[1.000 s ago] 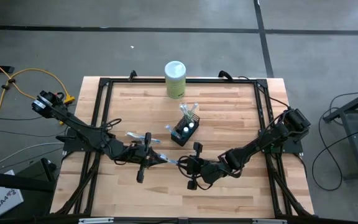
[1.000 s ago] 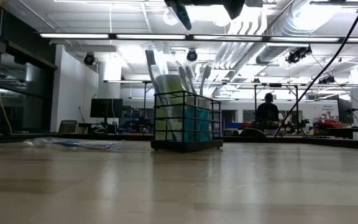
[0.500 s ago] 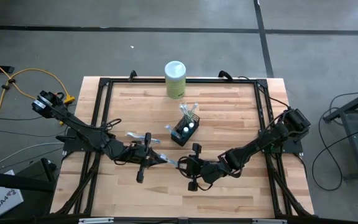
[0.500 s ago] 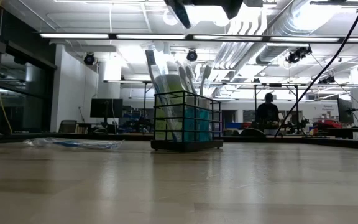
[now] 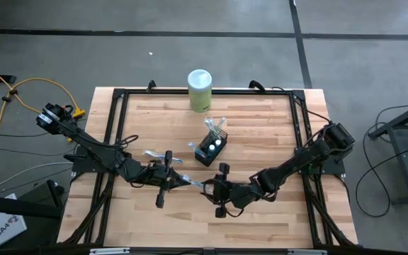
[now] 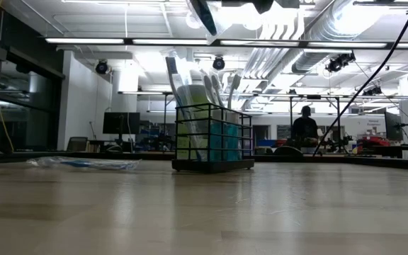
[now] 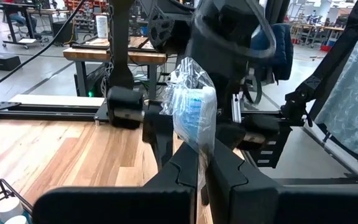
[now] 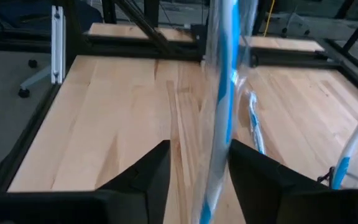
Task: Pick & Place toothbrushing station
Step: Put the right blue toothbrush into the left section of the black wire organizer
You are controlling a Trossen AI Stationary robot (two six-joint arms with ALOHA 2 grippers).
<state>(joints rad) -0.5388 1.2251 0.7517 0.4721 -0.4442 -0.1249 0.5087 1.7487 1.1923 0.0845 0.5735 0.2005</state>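
The toothbrushing station, a black wire-mesh holder (image 5: 210,151) (image 6: 213,138), stands on its base at mid-table. Toothbrushes (image 5: 218,127) and two white-capped tubes (image 5: 214,144) stand in it. Nearer the front edge, a toothbrush in a clear wrapper (image 5: 195,184) (image 7: 191,112) (image 8: 219,106) hangs above the table between my two grippers. My left gripper (image 5: 188,182) (image 7: 202,180) is shut on it. My right gripper (image 5: 208,187) (image 8: 199,149) faces it from the right, open. Its fingers stand on either side of the wrapped brush, and I cannot tell whether they touch it. My left gripper pinches the wrapped toothbrush between its two fingers, on the wrapper (image 7: 199,146) just below the bulging part. The fingers come level from the table's left. The brush is lifted clear of the table, and most of the wrapper stands out beyond the fingertips.
A pale green canister with a white lid (image 5: 200,90) stands at the far edge. Another wrapped toothbrush (image 5: 158,154) (image 6: 83,163) lies on the table left of the holder. Black frame rails (image 5: 112,142) run along the table's sides. A person (image 6: 304,124) sits far off in the room.
My right gripper has opened. In the low view, one of the dark fingers at the picture's top has drawn away from the other. Both arms, the wrapped toothbrush and the holder have kept their places.
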